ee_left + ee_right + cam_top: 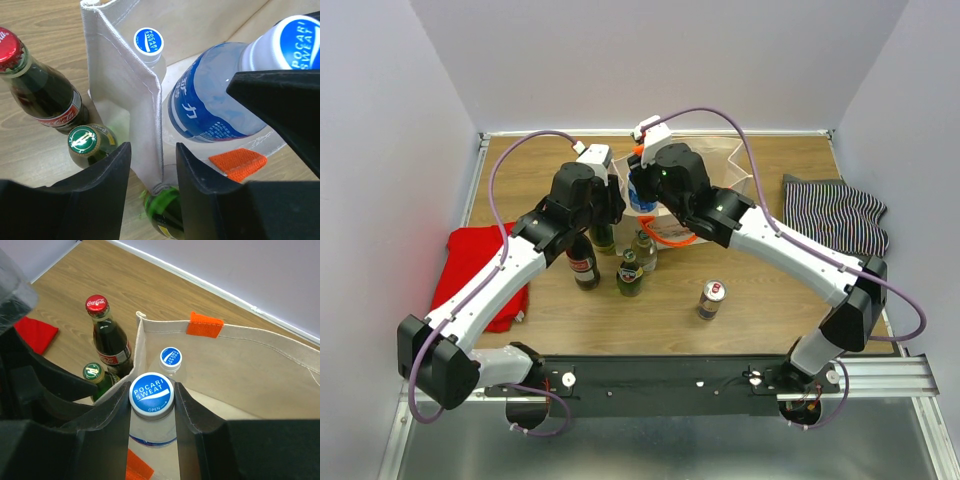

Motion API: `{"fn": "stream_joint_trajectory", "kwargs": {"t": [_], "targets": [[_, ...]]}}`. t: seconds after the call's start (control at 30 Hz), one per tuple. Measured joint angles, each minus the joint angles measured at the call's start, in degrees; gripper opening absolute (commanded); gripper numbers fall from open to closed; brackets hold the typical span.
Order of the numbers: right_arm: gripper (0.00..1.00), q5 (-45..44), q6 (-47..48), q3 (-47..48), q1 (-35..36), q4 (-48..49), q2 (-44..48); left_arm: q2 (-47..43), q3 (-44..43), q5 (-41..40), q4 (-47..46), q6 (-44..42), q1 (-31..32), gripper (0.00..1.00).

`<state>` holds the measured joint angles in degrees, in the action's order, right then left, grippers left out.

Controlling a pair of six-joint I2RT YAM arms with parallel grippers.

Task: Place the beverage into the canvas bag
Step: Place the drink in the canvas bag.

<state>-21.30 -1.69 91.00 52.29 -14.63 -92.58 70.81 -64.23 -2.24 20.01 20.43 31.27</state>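
The beverage, a clear Pocari Sweat bottle (151,394) with a blue cap, hangs in the mouth of the cream canvas bag (250,355). My right gripper (151,387) is shut on its cap. From the left wrist the same bottle (215,105) leans over the bag's inner side. A second Pocari Sweat bottle (171,359) stands inside the bag by its back left corner. My left gripper (153,150) is open, its fingers astride the bag's corner seam (159,125) with a gap to the right finger. From above, both grippers meet at the bag's (735,165) left end.
A Coca-Cola bottle (583,265), two green bottles (630,273) (604,237) and a clear bottle (644,250) stand just outside the bag's left front. A can (711,299) stands nearer the front. A red cloth (480,270) lies left, a striped cloth (835,213) right.
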Motion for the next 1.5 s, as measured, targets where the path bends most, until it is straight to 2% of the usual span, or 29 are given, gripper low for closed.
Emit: {"fn": "stream_joint_trajectory", "kwargs": {"t": [0.1,0.13,0.2,0.33,0.5,0.77,1.5], "targets": [[0.01,0.02,-0.66,-1.66,-0.31,1.92,-0.02,-0.22,0.00,-0.61,0.04,0.28,0.00,0.40],[0.01,0.02,-0.81,-2.05,-0.39,2.25,-0.02,-0.28,0.00,-0.74,0.04,0.26,0.00,0.34],[0.01,0.15,-1.29,-3.02,-0.52,2.82,0.00,-0.39,0.00,-1.01,0.09,0.50,0.11,0.31],[0.01,0.20,-1.81,-3.82,-0.76,3.50,-0.02,-0.42,0.00,-1.27,0.13,0.57,0.26,0.15],[0.01,0.24,-2.47,-5.18,-0.79,5.20,0.00,-0.81,0.00,-1.40,0.44,0.66,0.37,0.01],[0.01,1.99,-3.08,-8.07,-1.46,8.96,0.00,-1.51,0.07,-1.51,1.62,0.66,0.37,0.00],[0.01,3.34,-3.50,-11.15,-1.90,12.00,-1.95,-2.03,0.33,-1.57,1.99,0.68,0.37,0.00]]}}
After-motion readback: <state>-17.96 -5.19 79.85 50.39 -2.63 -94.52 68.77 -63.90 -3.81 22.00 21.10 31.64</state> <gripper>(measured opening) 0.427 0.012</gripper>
